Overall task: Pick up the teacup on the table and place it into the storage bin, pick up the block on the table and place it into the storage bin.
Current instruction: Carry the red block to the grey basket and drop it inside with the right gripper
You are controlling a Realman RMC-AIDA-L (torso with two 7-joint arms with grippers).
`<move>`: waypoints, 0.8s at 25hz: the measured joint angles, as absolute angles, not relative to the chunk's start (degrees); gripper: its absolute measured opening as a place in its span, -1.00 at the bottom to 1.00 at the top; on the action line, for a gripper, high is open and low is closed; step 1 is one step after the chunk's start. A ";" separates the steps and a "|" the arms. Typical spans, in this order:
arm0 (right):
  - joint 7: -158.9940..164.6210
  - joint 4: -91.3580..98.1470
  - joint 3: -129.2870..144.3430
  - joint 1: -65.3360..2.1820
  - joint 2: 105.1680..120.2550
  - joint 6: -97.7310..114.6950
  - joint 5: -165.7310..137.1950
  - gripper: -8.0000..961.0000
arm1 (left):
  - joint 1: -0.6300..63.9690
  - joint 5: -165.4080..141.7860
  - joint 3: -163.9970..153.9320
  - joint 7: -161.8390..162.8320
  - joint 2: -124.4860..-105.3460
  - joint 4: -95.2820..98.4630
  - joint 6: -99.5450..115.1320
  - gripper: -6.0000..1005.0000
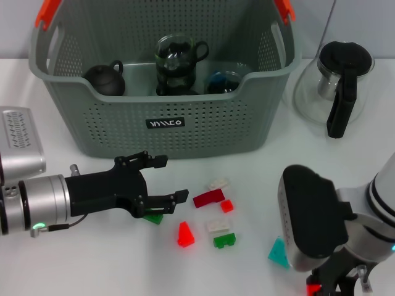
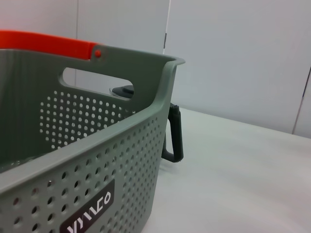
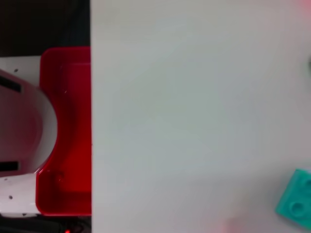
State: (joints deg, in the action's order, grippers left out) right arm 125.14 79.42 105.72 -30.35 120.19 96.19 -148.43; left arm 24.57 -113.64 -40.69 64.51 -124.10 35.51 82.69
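The grey-green storage bin [image 1: 185,132] stands at the back of the table, and its perforated wall and label take up the left half of the left wrist view [image 2: 97,184]. Inside it a glass teacup [image 1: 179,61] with a black handle stands upright. Several small blocks lie in front of the bin: a dark red one [image 1: 208,198], a red one [image 1: 184,234], a green one [image 1: 224,239] and a teal one [image 1: 278,253] [image 3: 296,199]. My left gripper [image 1: 175,177] hangs open just above the table, left of the dark red block, with a green block [image 1: 153,217] partly under it. My right gripper [image 1: 333,280] is at the front right edge.
A black teapot [image 1: 105,79] and another glass cup [image 1: 223,81] also sit in the bin. A glass carafe [image 1: 336,86] with a black handle [image 2: 175,133] stands right of the bin. The table edge [image 3: 91,116] shows in the right wrist view, with a red object [image 3: 65,131] beyond it.
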 joint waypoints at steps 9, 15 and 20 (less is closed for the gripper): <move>121.62 84.05 92.73 -32.71 120.30 98.20 -146.44 -0.48 | 24.27 -114.13 -40.57 64.51 -124.10 35.74 82.71 0.75; 120.55 82.85 83.45 -39.23 120.27 97.71 -140.93 -0.43 | 23.51 -114.25 -40.42 64.51 -124.10 35.85 82.74 0.75; 120.77 81.68 75.23 -47.40 120.26 94.60 -135.85 -0.38 | 23.28 -114.26 -40.42 64.51 -124.10 35.87 82.79 0.75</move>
State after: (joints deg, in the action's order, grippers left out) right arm 120.77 81.68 75.23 -47.40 120.26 94.60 -135.85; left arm 23.28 -114.26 -40.42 64.51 -124.10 35.87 82.79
